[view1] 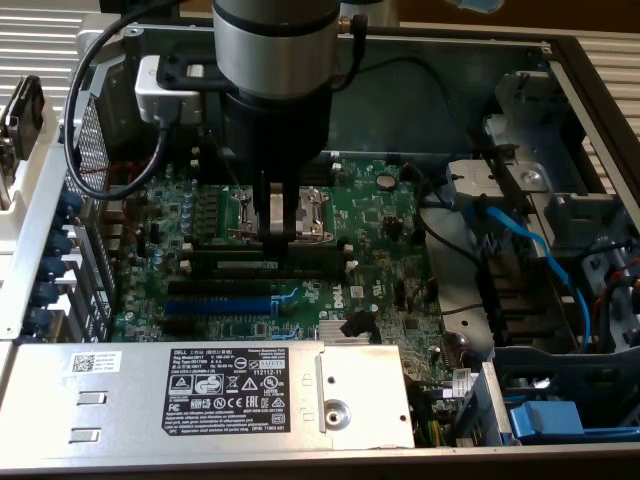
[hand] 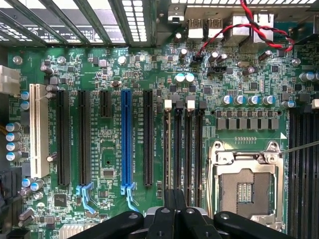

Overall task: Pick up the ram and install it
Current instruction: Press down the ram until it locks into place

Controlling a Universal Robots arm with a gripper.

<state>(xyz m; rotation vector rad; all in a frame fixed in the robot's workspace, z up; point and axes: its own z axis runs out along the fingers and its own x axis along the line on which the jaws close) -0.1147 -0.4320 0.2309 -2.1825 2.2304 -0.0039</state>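
Inside open grey metal computer case (view1: 30,240), pressed-together gripper (view1: 283,232) stood over long thin dark green ram (view1: 262,263), seated at motherboard (view1: 385,215) six o'clock of socket; stiff, light, fragile, best held by edges.

The arm (view1: 275,50) hangs straight down from the top centre of the exterior view, its gripper (view1: 277,237) pointing downward, fingers (hand: 172,219) pressed together.
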